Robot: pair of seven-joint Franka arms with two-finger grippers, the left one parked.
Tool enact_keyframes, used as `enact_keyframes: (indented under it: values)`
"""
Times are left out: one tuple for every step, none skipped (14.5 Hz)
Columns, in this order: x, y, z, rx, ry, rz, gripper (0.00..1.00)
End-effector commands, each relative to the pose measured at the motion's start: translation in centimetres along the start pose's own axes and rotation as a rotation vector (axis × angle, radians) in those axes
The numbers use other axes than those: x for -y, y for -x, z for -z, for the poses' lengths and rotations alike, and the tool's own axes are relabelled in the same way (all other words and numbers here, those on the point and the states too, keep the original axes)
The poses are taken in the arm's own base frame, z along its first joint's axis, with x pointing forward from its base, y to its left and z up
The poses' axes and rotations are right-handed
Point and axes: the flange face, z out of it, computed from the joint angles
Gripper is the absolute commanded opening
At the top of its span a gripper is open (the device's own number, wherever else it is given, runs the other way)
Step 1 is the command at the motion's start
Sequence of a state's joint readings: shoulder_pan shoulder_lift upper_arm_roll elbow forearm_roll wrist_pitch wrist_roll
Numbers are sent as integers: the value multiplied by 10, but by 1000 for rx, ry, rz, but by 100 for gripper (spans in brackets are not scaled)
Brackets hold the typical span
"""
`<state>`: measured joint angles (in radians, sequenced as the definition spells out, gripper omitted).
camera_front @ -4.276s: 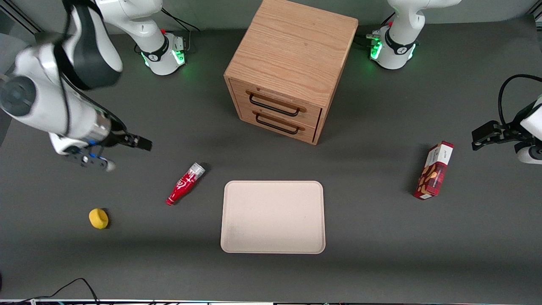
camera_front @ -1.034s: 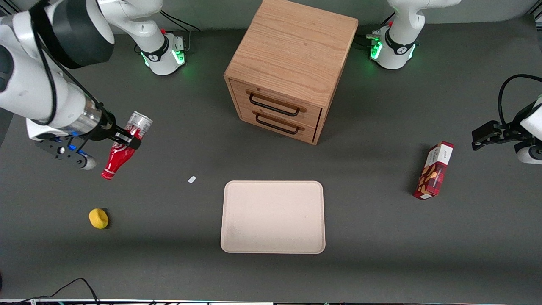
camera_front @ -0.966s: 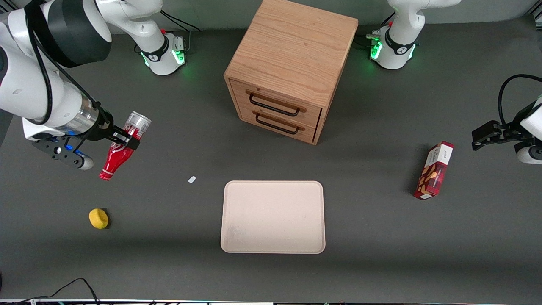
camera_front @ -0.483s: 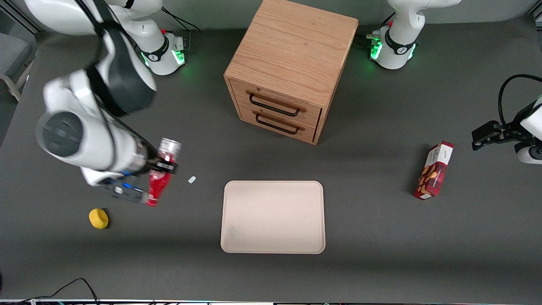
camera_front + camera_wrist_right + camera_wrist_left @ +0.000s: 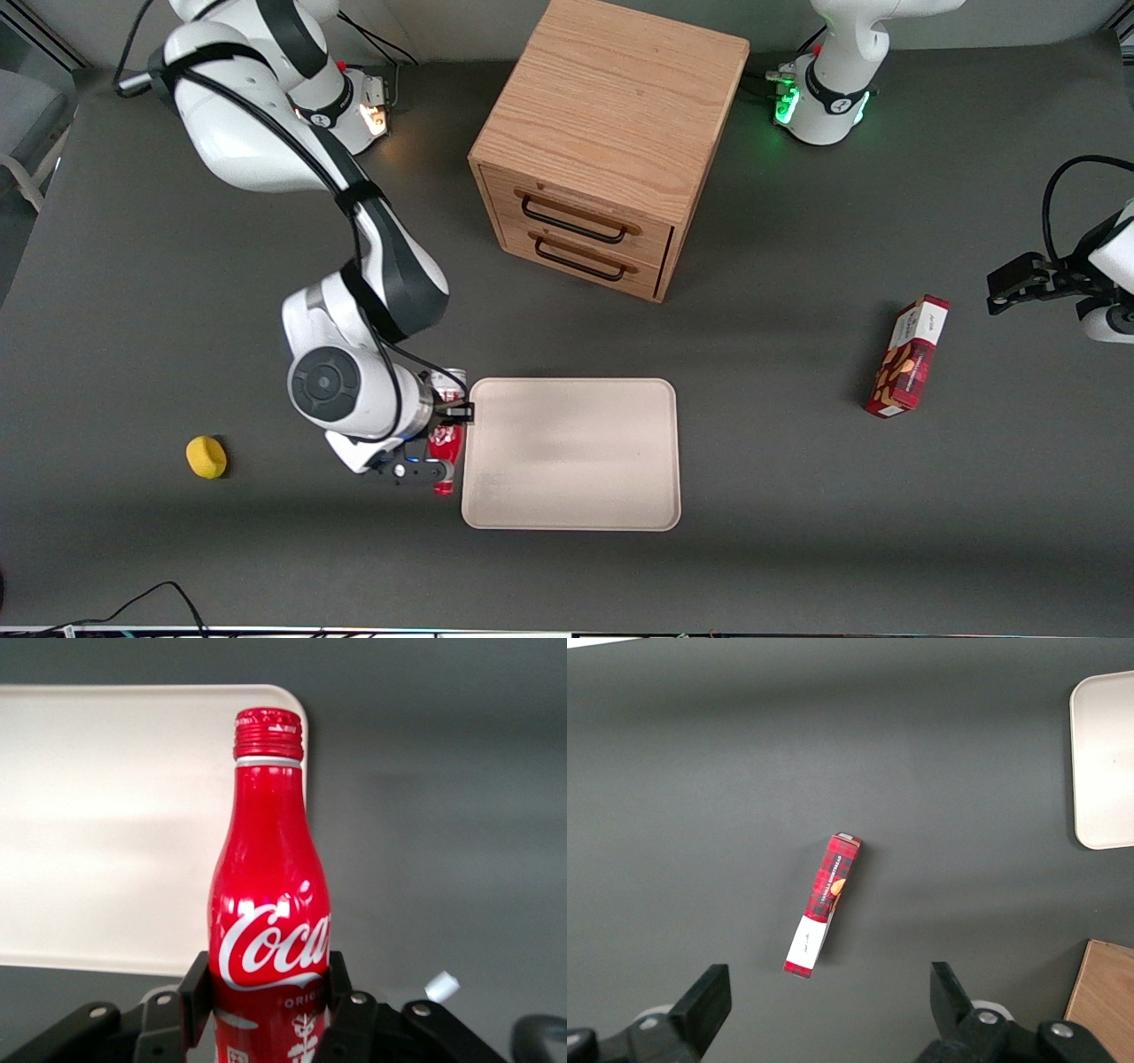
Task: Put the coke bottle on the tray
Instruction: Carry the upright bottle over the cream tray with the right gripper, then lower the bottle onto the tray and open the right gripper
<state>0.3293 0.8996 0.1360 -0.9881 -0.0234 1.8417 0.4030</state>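
Fingers [image 5: 268,997] clamp coke bottle [image 5: 270,904] — beside tray [image 5: 611,496].

Red coke bottle [image 5: 270,904] held in the hand [image 5: 266,992] beside the empty beige tray [image 5: 571,454]

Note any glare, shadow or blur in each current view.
Front view: soft grey smear across the tray; claw holds the coke bottle at its edge. Right wrist view: bright glints on the bottle, tray unevenly lit. Left wrist view: faint shadow beside the snack box.
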Motion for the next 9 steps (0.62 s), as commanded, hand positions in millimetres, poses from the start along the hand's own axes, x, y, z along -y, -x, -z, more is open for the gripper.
enact_keyframes:
  values:
    - [20, -7, -23, -43, 4, 67, 0]
    - [19, -11, -35, -63, 6, 62, 0]
    - [21, -12, -45, -67, 4, 38, 0]
    - [22, -12, -55, -73, 4, 8, 0]
    - [22, -14, -67, -83, 13, -10, 0]
    - [23, -16, -71, -103, 17, -34, 0]
    - [21, -17, -79, -108, 17, -54, 0]
    - [21, -17, -83, -105, 18, -57, 0]
    - [21, -18, -92, -108, 19, -56, 0]
